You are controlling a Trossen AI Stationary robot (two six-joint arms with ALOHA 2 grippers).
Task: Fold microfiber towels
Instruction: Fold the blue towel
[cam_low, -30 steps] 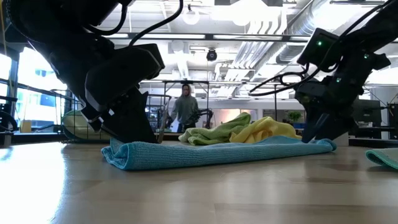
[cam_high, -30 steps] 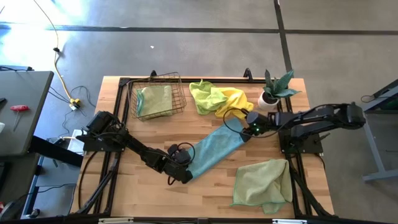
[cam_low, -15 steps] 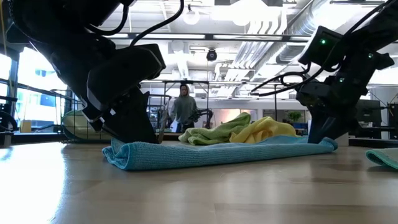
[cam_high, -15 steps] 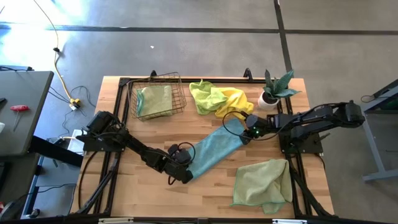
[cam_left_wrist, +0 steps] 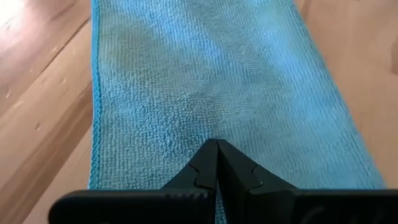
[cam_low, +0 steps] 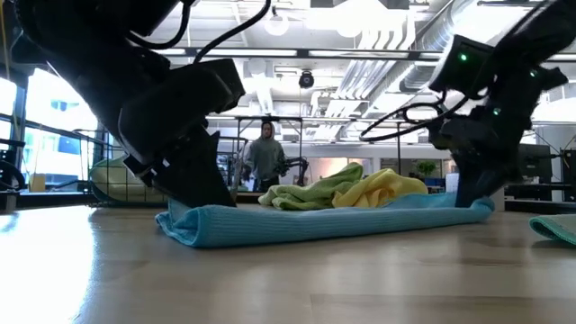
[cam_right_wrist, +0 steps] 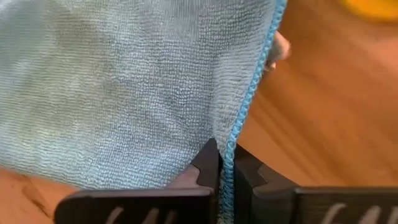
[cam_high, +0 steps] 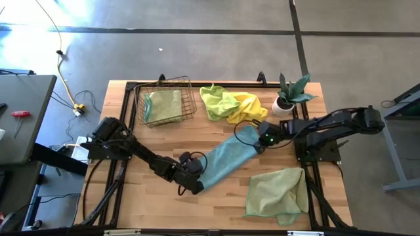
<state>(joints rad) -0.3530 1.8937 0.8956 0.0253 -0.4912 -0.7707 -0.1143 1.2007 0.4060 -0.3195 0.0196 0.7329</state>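
Towel ends are what I have in both claws: my right gripper (cam_high: 258,139) is pinched tight on the hemmed edge of the light blue towel (cam_high: 226,157), and my left gripper (cam_high: 195,181) is clamped flat on the opposite end. From the right claw the cloth runs away toward about eight o'clock in the overhead picture; from the left it runs back toward two. That diagonal is its long axis, so the strip lies stretched between my two arms, resting on the table (cam_high: 164,203) mid-board. Neither arm is nearer; each owns one end. I judge the next move is bringing one end over onto the other along that axis. Off the line, a crumpled lime and yellow heap (cam_high: 230,103) sits at twelve o'clock, a pale green towel (cam_high: 275,190) at five.
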